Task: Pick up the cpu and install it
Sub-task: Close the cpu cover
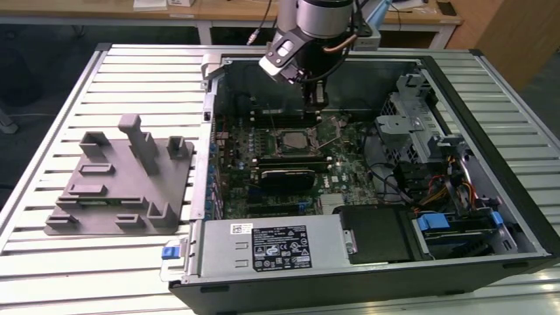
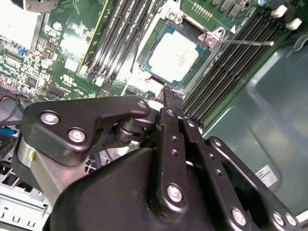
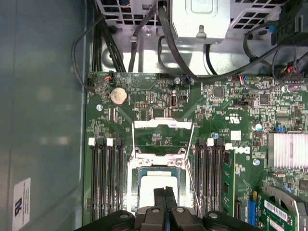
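A pale slatted metal tabletop [image 1: 131,79] stands under even indoor light; behind it run a light wooden desk on white legs [image 1: 227,10], a brown wooden panel [image 1: 516,33] and dark floor [image 1: 22,177].

Black screw-studded fingers [image 2: 174,144], silver arm [image 1: 320,16]

This looks like a robotics lab or test workshop. An open desktop computer case [image 1: 350,292] lies on a slatted aluminium bench [image 1: 140,72], with a grey plastic fixture tray [image 1: 122,197] toward the bench's edge at the exterior view's left. Wooden desks [image 1: 219,10] stand behind the bench, and an industrial robot arm [image 1: 319,16] hangs over the case.
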Robot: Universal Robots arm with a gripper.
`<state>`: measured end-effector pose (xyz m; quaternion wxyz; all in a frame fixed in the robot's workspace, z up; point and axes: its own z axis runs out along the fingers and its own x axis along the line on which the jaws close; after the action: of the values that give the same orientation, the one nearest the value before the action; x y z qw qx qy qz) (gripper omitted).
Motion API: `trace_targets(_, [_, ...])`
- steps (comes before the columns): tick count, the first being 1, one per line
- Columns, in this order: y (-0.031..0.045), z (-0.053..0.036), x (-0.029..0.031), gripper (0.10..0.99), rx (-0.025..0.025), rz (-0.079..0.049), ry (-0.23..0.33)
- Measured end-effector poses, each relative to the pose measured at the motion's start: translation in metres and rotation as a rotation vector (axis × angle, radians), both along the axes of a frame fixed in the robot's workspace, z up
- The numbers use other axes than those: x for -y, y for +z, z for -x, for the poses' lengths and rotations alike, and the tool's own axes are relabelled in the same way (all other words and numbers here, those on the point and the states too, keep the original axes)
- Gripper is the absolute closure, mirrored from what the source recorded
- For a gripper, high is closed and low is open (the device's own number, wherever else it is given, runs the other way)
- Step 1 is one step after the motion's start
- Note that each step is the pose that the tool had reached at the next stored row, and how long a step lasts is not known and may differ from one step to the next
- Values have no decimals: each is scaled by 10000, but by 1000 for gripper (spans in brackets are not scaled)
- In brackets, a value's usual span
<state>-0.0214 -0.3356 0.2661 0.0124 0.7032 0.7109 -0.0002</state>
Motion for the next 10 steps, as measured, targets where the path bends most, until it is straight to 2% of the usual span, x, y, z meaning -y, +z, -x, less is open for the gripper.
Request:
trace_targets(5, [0, -59, 0, 980, 0, 0, 1])
trace_targets(10, [0, -172, 0, 980, 0, 0, 1])
